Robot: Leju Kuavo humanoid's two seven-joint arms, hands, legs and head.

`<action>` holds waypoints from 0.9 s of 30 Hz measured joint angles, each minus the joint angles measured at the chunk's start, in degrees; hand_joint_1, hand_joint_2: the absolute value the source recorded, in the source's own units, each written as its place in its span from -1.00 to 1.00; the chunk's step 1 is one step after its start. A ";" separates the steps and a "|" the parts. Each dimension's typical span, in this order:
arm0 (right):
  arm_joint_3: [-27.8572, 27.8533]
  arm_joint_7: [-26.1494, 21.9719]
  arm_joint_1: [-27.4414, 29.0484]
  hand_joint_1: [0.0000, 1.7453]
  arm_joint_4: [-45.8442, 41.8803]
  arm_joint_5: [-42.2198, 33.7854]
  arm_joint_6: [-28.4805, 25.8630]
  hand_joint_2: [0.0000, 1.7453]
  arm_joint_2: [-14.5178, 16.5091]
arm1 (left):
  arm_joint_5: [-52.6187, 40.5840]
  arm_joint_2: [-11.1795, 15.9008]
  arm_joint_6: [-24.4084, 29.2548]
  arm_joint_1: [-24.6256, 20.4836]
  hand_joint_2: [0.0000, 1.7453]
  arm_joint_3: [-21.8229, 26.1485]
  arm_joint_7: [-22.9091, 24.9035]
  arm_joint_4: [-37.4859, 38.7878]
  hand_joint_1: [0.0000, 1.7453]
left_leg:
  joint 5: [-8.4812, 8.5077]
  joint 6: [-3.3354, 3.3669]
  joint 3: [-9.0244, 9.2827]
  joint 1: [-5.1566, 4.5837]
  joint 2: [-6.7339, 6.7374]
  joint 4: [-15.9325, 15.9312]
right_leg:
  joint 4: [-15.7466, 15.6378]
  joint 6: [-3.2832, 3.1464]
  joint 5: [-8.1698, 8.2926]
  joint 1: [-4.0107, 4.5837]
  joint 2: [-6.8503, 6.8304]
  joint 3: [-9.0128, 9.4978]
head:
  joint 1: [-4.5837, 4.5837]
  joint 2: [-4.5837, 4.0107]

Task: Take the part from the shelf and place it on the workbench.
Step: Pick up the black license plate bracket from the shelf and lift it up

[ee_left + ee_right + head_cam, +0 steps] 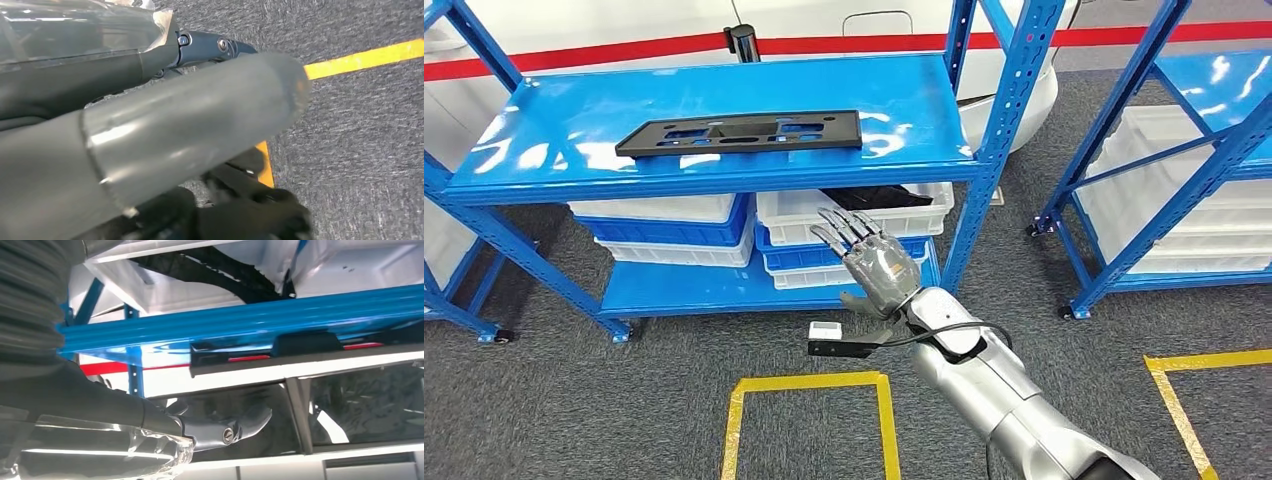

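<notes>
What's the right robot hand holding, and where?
Nothing. The right robot hand is empty, fingers apart, below the shelf edge; the black part lies untouched on the blue shelf.

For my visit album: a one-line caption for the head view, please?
Robot's open right hand reaches up toward the black part on the blue shelf.

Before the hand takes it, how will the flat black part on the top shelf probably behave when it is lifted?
The black part looks like a long, thin moulded plate with cut-outs, so it is probably stiff and fairly light. It lies flat on the glossy blue shelf, so it may slide rather than tip. Gripped at one end by the right hand, its length may make it sag or swing.
</notes>
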 joint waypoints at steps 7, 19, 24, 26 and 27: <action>0.60 -0.13 -0.84 -1.00 0.96 -0.32 -0.42 1.00 0.94 | 0.26 0.37 0.09 -0.19 -1.00 0.20 0.13 0.10 -1.00 | 7.79 4.08 4.84 -2.24 -0.55 -13.39 | -0.72 0.55 -1.03 0.23 0.50 1.18 | 0.21 0.00; 2.26 2.40 -3.15 -1.00 2.24 0.28 -0.28 1.00 2.03 | 0.29 0.13 0.05 -0.35 -1.00 0.25 0.75 0.09 -1.00 | 6.46 1.47 7.06 -0.80 -0.22 -14.04 | -0.13 3.69 1.31 -1.32 -1.58 -1.65 | 0.28 0.00; 3.34 3.37 -4.08 -1.00 2.93 1.28 0.53 1.00 3.59 | 0.17 0.10 0.09 -0.44 -1.00 0.25 1.17 0.09 -1.00 | 4.72 0.07 6.41 -0.29 -0.18 -12.11 | -0.89 1.40 1.74 -1.25 -1.15 -1.02 | 0.02 0.00; 4.05 3.43 -4.55 -1.00 3.55 1.67 0.48 1.00 4.48 | 0.08 0.09 0.08 -0.56 -1.00 0.25 1.38 0.09 -1.00 | 1.36 -0.42 3.68 -0.19 -0.24 -6.19 | -0.93 0.87 1.73 -1.30 -1.08 -0.96 | -0.19 0.00; 4.47 3.43 -4.67 -1.00 4.00 1.83 0.44 1.00 4.90 | -0.01 0.09 0.07 -0.59 -1.00 0.25 1.53 0.09 -1.00 | -0.32 -0.59 1.71 -0.18 -0.25 -2.31 | -0.92 0.72 1.69 -1.21 -1.07 -0.96 | -0.24 0.00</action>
